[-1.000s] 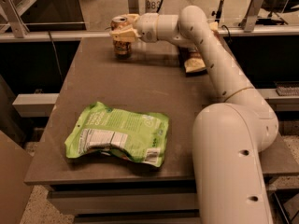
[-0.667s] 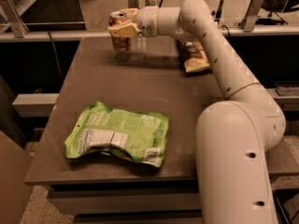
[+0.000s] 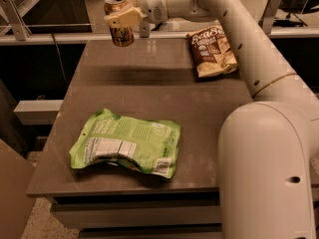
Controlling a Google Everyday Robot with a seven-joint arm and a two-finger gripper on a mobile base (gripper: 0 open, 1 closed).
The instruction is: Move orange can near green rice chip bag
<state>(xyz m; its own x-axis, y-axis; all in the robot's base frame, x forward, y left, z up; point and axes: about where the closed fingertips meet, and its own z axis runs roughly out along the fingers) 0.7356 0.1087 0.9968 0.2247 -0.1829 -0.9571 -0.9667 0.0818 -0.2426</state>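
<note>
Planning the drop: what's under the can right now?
Bare table and a shadow; the can hangs clear, gripped by the claw. Its underside is hidden.

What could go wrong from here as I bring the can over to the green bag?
1. The gripper holds the can tilted, well above the table's far left side; a slip could send it rolling off the edge.
2. The green bag lies puffy and uneven near the front edge; set on it, or too close to that edge, the can may tip over.
</note>
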